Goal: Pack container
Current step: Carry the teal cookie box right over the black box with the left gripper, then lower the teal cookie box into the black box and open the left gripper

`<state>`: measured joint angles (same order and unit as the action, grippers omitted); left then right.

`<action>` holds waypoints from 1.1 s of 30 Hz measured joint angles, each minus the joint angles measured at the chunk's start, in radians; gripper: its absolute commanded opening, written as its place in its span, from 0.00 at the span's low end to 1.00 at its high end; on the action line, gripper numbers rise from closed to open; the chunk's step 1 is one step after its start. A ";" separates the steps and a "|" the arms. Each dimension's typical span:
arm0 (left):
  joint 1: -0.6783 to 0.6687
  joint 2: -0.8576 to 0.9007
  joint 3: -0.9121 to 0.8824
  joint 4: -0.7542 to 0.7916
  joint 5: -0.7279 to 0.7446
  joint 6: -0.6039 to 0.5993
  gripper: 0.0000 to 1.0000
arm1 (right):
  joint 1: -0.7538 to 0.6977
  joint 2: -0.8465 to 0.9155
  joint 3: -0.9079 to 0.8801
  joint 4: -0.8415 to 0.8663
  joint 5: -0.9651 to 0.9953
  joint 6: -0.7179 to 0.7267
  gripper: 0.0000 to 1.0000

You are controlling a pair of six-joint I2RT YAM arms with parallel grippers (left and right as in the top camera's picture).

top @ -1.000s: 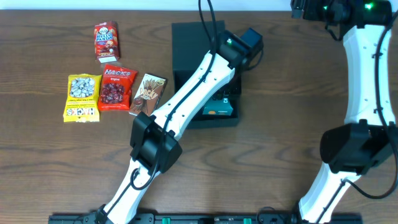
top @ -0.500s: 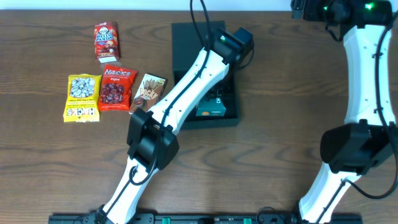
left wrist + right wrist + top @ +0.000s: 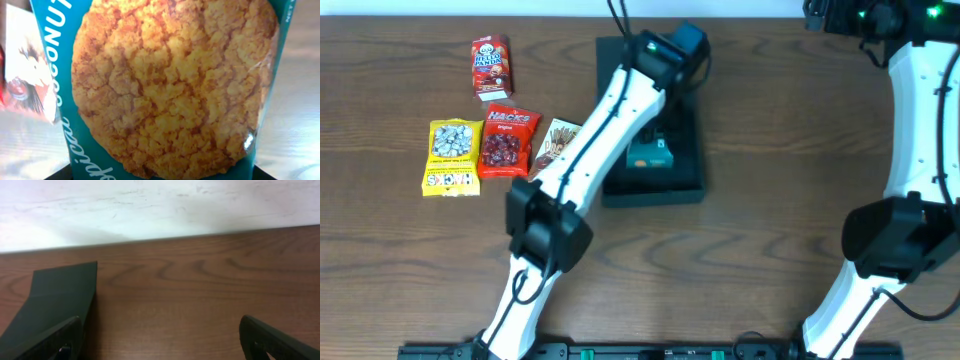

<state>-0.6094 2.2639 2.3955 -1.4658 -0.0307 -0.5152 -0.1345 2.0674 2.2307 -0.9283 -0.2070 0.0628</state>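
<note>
The container (image 3: 685, 185), a dark square shallow box, lies open at the middle back of the table. My left arm stretches over it, and my left gripper (image 3: 658, 140) is shut on a teal coconut cookie packet (image 3: 650, 155) above the box's inside. That packet (image 3: 165, 90) fills the left wrist view and hides the fingers of the left gripper (image 3: 160, 176). At the far right back corner, away from the box, my right gripper (image 3: 162, 345) stands wide open over bare wood with nothing between its fingers (image 3: 272, 340).
Left of the box lie a red panda packet (image 3: 490, 67), a yellow packet (image 3: 452, 157), a red packet (image 3: 508, 140) and a brown stick-snack packet (image 3: 552, 142) partly under my left arm. A dark flat panel (image 3: 62, 292) shows at the left of the right wrist view.
My left arm has swung left and toward the back, carrying the teal packet from the box's front right toward its middle. The right gripper has stayed open and barely moved.
</note>
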 measured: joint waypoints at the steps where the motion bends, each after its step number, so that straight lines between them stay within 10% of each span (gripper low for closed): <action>1: 0.004 -0.022 0.000 0.015 -0.007 0.006 0.35 | 0.000 0.000 0.000 -0.002 -0.002 0.000 0.99; 9: 0.027 -0.132 -0.036 -0.100 -0.027 0.023 0.27 | 0.002 0.000 0.000 -0.014 -0.004 0.000 0.99; 19: 0.103 -0.517 -0.657 0.206 0.006 0.027 0.39 | 0.032 0.000 0.000 -0.018 -0.004 0.000 0.99; 33: 0.098 -0.370 -0.722 0.509 0.031 0.034 0.41 | 0.089 0.000 0.000 -0.053 -0.007 0.000 0.99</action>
<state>-0.5117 1.8938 1.6737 -0.9573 0.0006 -0.4808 -0.0460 2.0674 2.2307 -0.9810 -0.2138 0.0628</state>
